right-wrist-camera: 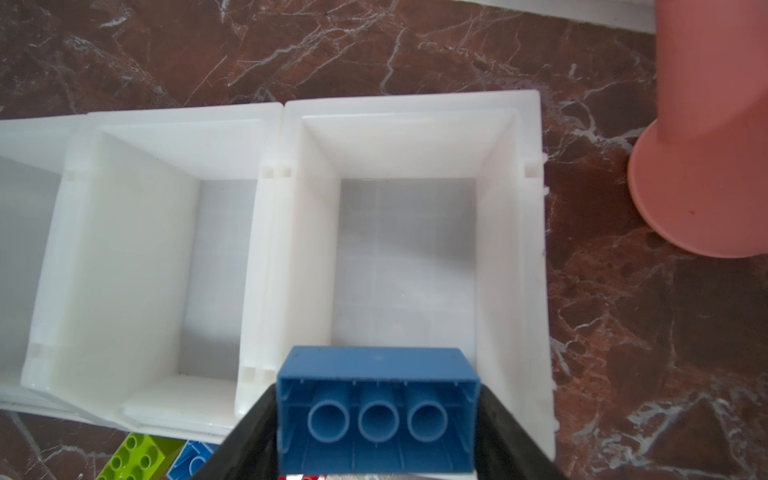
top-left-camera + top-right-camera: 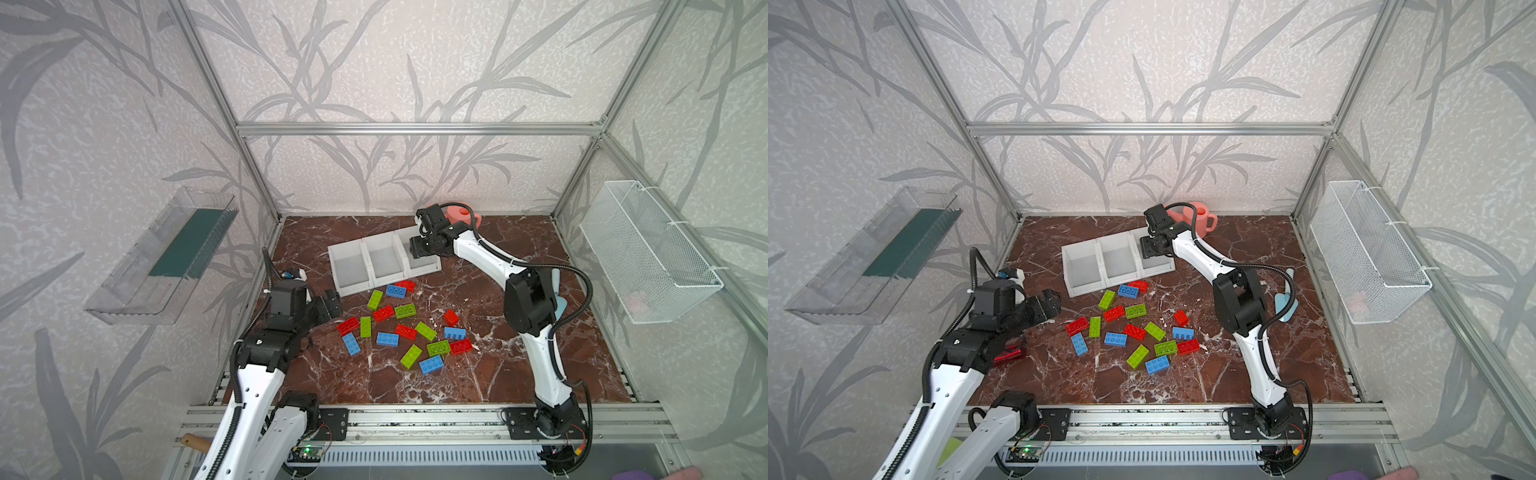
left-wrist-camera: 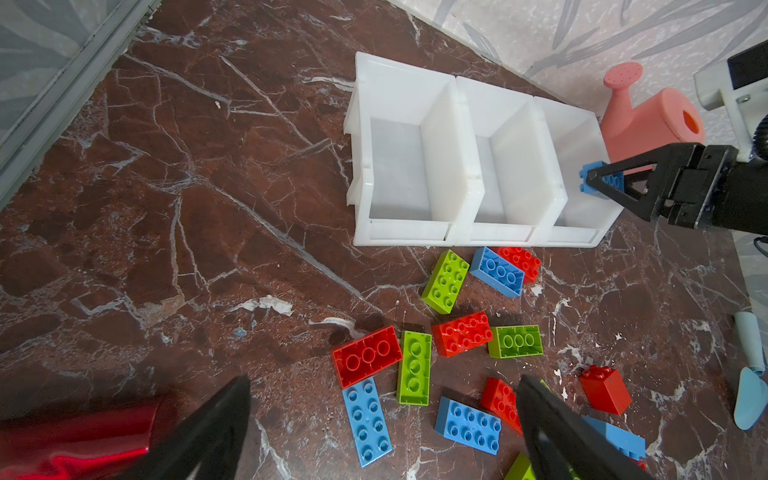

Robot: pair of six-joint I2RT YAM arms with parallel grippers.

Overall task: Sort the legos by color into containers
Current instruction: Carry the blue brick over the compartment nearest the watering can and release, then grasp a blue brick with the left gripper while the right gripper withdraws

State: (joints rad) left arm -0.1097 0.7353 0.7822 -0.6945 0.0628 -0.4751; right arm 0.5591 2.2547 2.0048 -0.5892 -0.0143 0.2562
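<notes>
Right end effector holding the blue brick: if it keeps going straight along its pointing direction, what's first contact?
Probably the floor of the rightmost white bin, which looks empty. The right end effector points down into it, blue brick leading, so the brick would touch first. Depth is unclear.

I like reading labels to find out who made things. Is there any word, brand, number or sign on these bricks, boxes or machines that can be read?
None can be read in any view.
The bricks, among them the blue brick, show only studs and tubes.
The white bins are blank.
The pink watering can is blank.
</notes>
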